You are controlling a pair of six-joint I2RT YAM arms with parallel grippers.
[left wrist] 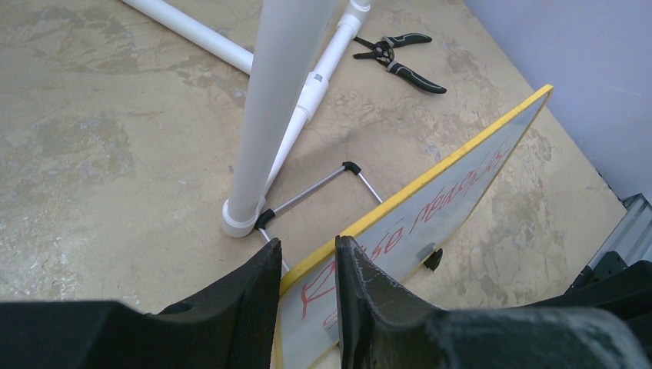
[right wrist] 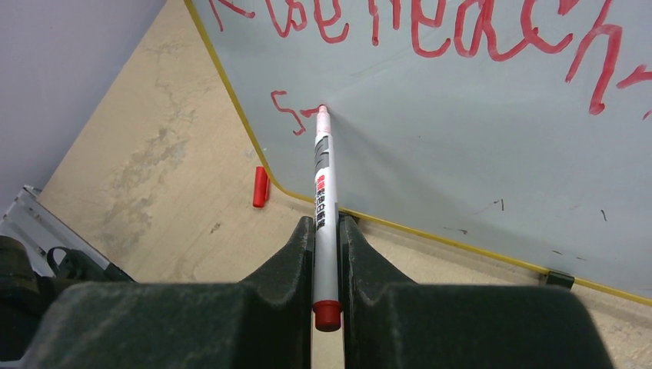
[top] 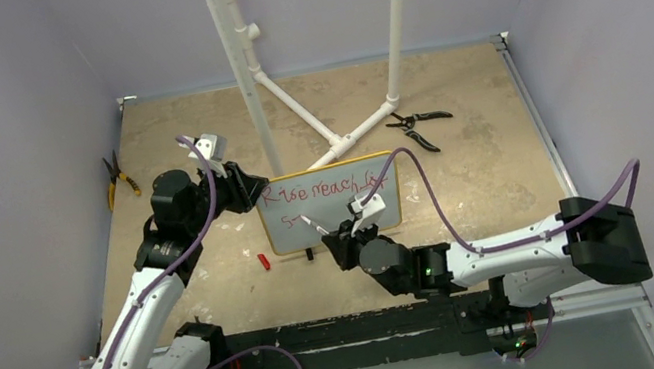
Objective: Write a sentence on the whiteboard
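My left claw (left wrist: 307, 250) is clenched on the left edge of the board (top: 332, 204); the yellow frame sits between both fingers, 1 finger in front of the writing face and 1 behind it. The board stands on its lower long edge near the middle of the table (top: 484, 177), leaning back on a wire stand (left wrist: 319, 191) that touches the foot of the pipe frame (top: 248, 76) behind it. My right claw (right wrist: 327, 227) is grasping the marker (right wrist: 324, 192) by the rear part of its barrel, the red end plug just behind my fingers and the tip pointing forward. The tip touches the writing face on line 2. The sentence (top: 329, 187) is in red: line 1 reads roughly "Rise reach for" across the top of the board; line 2, at lower left, shows an "S" and 1 short stroke that ends at the marker tip. The cap (right wrist: 261, 187) lies on the table just in front of the board's lower left corner, apart from it. Black pliers (top: 419, 126) lie behind the board to the right; yellow pliers (top: 117, 181) lie at the far left edge.
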